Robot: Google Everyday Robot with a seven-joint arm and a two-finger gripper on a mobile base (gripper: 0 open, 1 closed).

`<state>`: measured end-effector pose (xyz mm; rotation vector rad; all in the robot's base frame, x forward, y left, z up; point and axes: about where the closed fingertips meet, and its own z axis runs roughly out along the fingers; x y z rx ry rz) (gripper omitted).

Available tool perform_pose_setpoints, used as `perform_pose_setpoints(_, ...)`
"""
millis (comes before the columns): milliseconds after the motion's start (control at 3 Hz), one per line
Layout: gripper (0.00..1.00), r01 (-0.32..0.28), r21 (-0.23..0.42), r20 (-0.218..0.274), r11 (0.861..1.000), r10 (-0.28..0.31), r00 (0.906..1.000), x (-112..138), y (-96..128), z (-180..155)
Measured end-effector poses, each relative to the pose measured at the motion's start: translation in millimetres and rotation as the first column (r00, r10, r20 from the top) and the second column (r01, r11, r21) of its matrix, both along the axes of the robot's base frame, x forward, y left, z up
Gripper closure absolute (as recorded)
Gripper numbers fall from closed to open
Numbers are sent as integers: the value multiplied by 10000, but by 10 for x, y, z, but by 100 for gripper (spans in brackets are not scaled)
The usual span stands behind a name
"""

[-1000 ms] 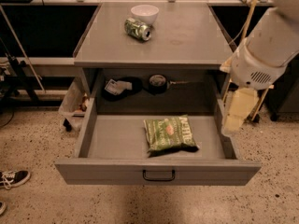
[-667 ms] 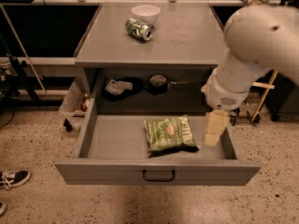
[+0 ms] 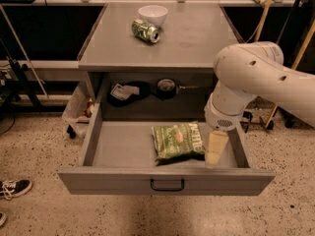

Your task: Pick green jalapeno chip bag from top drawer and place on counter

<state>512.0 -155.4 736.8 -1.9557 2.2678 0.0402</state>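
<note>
Green jalapeno chip bag [image 3: 177, 140]: lies flat right of centre in the open top drawer [image 3: 123, 151] below the bench [image 3: 197, 38] front edge, claw [image 3: 216, 150] low just beside its right side, spread impossible to tell; reaching step, calling next for centring over it, gripping and lifting.

The chip bag [image 3: 177, 140] is crinkly, glossy film, shining along its creases. The drawer [image 3: 123, 154] looks smooth, matt grey, with a dark metal handle [image 3: 167, 185] on its front. The surface [image 3: 197, 38] up top has the same flat matt grey. The can [image 3: 145, 31] gleams like metal and the bowl [image 3: 152, 14] is glossy white. The end effector [image 3: 215, 150], down in the drawer just right of the bag, looks like smooth cream plastic under an arm [image 3: 256, 77] cased in a matt white shell. The floor [image 3: 39, 146] is speckled, like stone.
</note>
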Motion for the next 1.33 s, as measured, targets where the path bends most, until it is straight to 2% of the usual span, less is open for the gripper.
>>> perform_pose_setpoints(333, 0, -106, 195, 842, 9998, 89, 9964, 141, 47, 132)
perform_pose_setpoints(667, 0, -220, 637, 2231, 9977, 72, 9748, 341, 42, 426)
perform_pose_setpoints(1000, 0, -311, 1426, 2357, 9893, -34, 9718, 494, -6, 330)
perform_pose_setpoints(1333, 0, -71, 2459, 1582, 9693, -329, 9869, 780, 50, -252)
